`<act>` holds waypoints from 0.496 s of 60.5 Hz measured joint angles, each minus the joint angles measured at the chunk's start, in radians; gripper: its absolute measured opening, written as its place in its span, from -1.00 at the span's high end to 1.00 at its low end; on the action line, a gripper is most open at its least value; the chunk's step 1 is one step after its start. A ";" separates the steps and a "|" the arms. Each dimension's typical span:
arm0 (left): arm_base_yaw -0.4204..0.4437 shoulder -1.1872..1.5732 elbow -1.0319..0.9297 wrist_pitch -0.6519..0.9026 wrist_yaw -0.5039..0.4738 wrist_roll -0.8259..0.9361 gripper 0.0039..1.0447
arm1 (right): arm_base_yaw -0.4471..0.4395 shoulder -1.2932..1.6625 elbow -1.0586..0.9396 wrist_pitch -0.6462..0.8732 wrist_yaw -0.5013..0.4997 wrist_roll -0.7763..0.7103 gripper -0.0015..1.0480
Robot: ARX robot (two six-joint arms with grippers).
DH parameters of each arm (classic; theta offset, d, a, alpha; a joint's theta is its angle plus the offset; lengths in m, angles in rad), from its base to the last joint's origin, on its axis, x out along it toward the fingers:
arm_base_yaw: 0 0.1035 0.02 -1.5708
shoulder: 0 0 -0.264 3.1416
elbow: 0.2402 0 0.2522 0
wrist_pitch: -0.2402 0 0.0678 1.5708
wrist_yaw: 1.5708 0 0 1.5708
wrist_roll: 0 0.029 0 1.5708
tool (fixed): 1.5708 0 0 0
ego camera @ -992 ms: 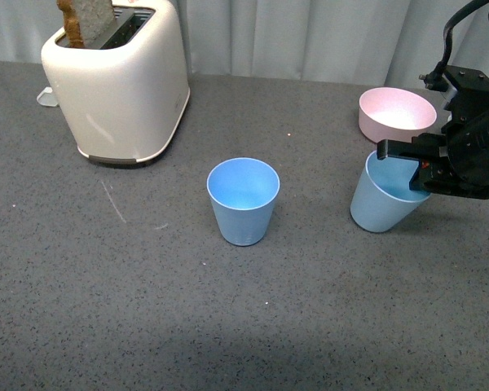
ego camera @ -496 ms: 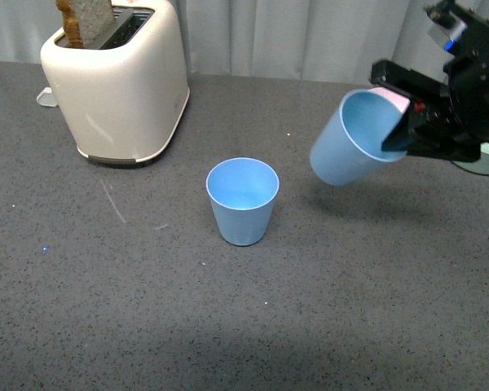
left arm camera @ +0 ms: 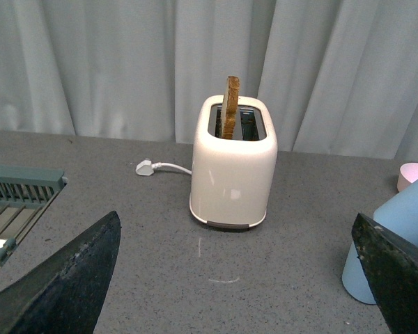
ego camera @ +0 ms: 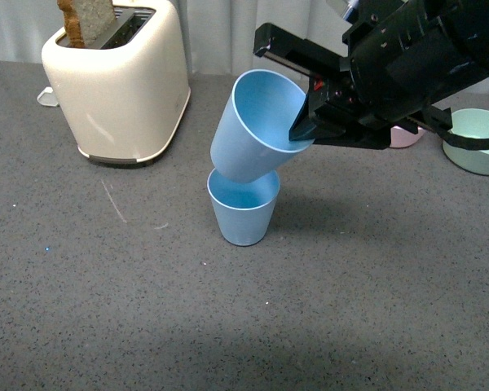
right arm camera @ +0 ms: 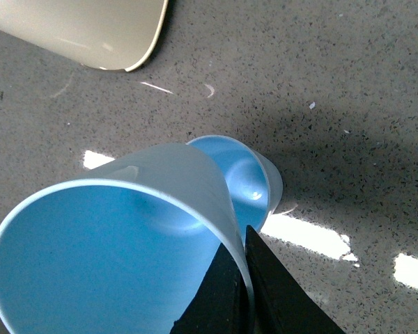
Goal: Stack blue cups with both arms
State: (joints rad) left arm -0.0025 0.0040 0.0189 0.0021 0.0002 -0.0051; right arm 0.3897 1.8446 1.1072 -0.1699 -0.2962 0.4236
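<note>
Where the right fingers (ego camera: 289,50) close on the held cup (ego camera: 257,130), they pinch its thin wall at the rim, one finger outside and one inside the mouth. The right wrist view shows the same grip at its lower middle, both black fingers (right arm camera: 219,299) pressed to the wall of the held cup (right arm camera: 125,264).

This cup hangs tilted in the upper middle of the front view. Its mouth is turned up and to the right toward the right arm (ego camera: 424,57), and its base points down and left. The base sits right over the mouth of the standing cup (ego camera: 243,216), which is upright on the table (ego camera: 106,309) at the centre of the frame. Whether the two touch I cannot tell. From the right wrist, the standing cup (right arm camera: 254,181) shows partly covered past the held cup's side.

The left fingers (left arm camera: 63,285) are spread wide, one in each lower corner of the left wrist view, gripping nothing.

The toaster (ego camera: 118,81) stands at the upper left of the front view, with toast (ego camera: 85,20) upright in its slot. At the right edge a green bowl (ego camera: 481,142) rests on the table. A pink bowl (ego camera: 403,137) peeks out from under the arm.
</note>
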 joint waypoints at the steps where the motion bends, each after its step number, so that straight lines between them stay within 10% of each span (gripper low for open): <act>1: 0.000 0.000 0.000 0.000 0.000 0.000 -0.88 | 0.002 0.004 0.000 0.000 0.001 0.000 0.98; 14: 0.000 0.000 0.000 0.000 0.000 0.000 -0.88 | 0.010 0.015 0.002 0.005 0.002 0.008 0.98; 30: 0.000 0.000 0.000 0.000 0.000 0.000 -0.88 | 0.011 0.022 0.004 0.042 0.008 0.006 0.21</act>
State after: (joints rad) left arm -0.0025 0.0040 0.0189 0.0021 0.0002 -0.0051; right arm 0.4007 1.8664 1.1114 -0.1276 -0.2878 0.4294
